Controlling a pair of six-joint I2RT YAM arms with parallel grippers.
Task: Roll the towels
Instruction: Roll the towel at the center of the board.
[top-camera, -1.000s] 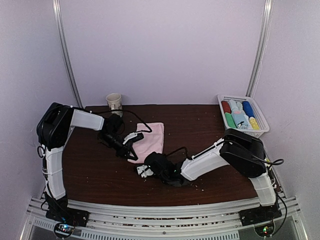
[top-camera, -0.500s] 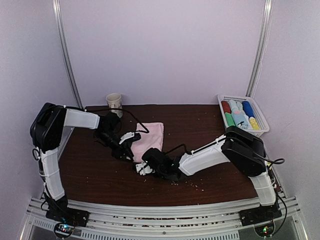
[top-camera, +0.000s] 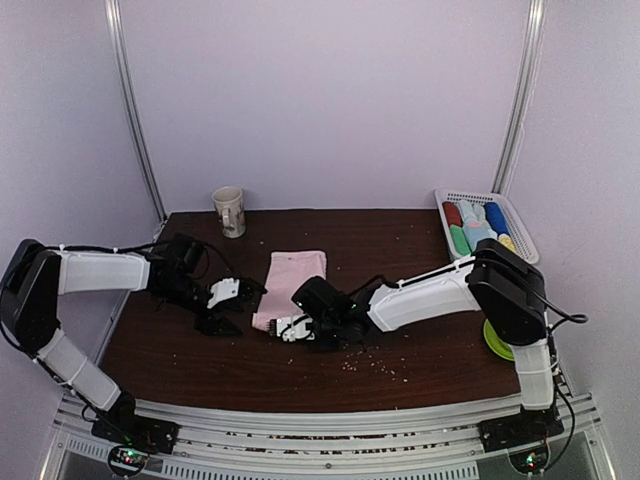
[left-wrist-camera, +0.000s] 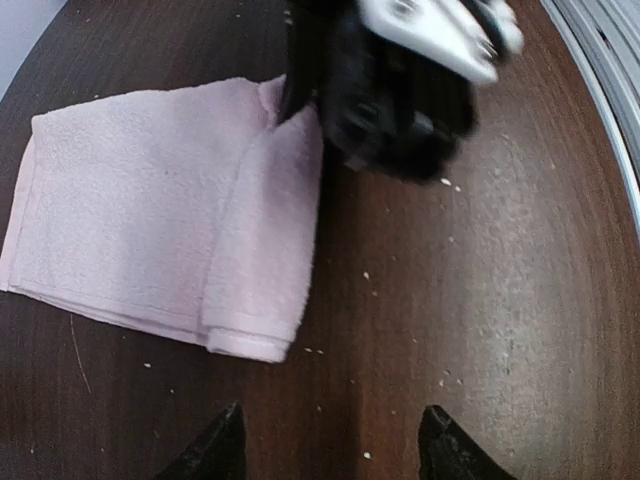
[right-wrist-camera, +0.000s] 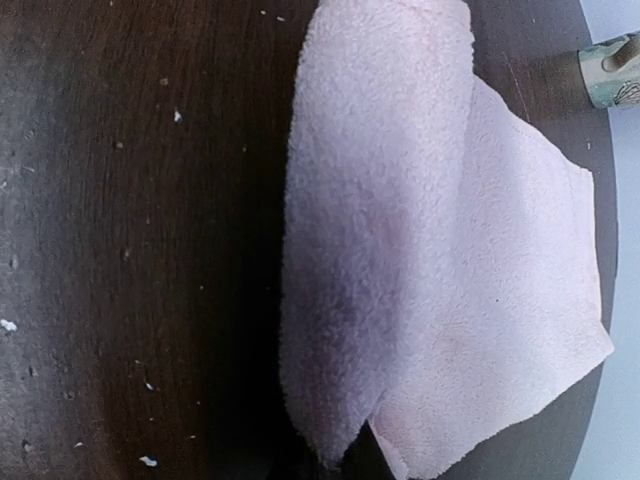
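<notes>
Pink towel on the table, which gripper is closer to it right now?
Right. The right gripper is at the near edge of the pink towel, apparently pinching its folded-over flap. The left gripper hangs open to the towel's left, apart from it.

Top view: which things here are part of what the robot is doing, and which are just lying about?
In the job:
pink towel, partly folded over
right gripper, pinching its edge
left gripper, open, beside it
rolled cloths in the white basket, apparently finished

Lying about:
mug
green disc behind the right arm
crumbs
</notes>
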